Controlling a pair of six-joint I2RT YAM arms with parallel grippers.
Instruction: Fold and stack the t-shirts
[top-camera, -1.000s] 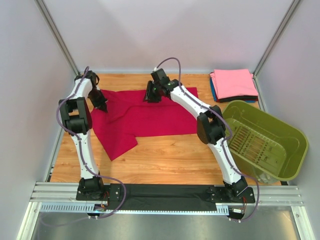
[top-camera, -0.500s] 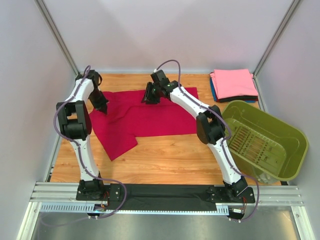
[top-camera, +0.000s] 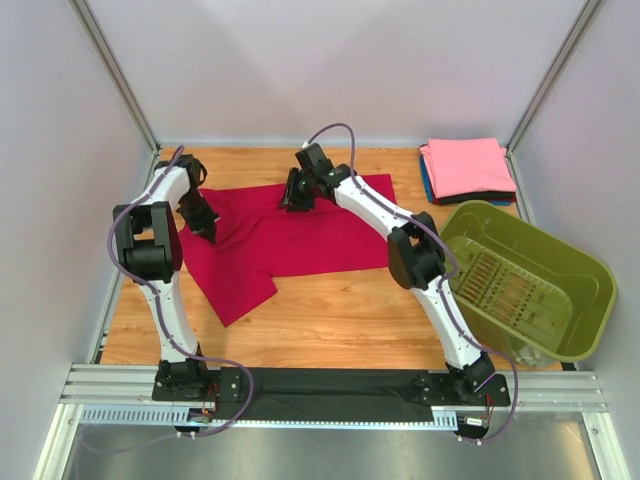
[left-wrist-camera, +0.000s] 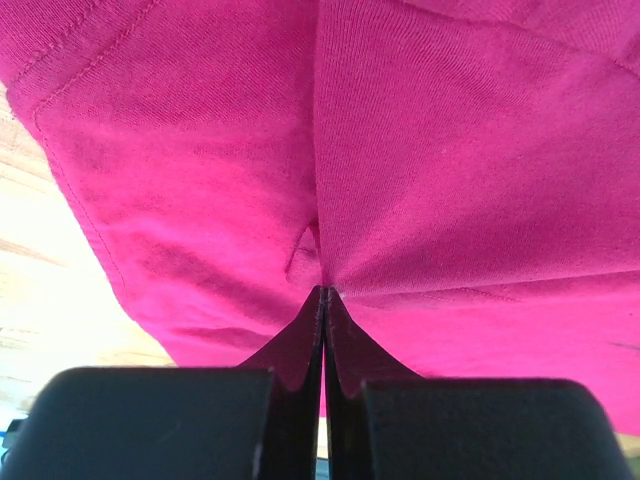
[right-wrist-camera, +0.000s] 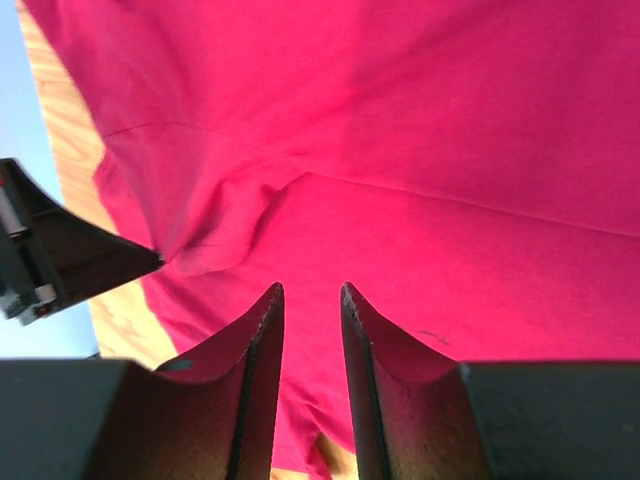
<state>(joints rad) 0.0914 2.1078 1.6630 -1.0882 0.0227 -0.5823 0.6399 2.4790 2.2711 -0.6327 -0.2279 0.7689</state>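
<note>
The crimson t-shirt (top-camera: 290, 240) lies spread over the far left half of the wooden bench (top-camera: 340, 310), with one flap running down toward the near left, so it is not yet squared up for a fold. The left gripper (left-wrist-camera: 323, 292) is closed tight on a pinch of the cloth at the shirt's left side, and creases fan out from the tips. The right gripper (right-wrist-camera: 310, 292) hangs over the far edge of the shirt with its jaws a narrow gap apart. Nothing shows between them, so it looks to have no hold yet. The step in hand appears to be getting a matching second grip before the cloth is pulled flat or folded. To do that well, the right gripper should settle onto the hem itself rather than the middle of the fabric and close on a clean edge, not a bunched wad. Both arms should then lift only enough to clear the bench and travel together, with the cloth lightly taut between them, so the skewed flap straightens rather than dragging or doubling under. The finished stack of folded tees (top-camera: 465, 165), pink on top, sits in the far right corner, just behind the olive-green basket (top-camera: 590, 300) and well apart from this shirt.
</note>
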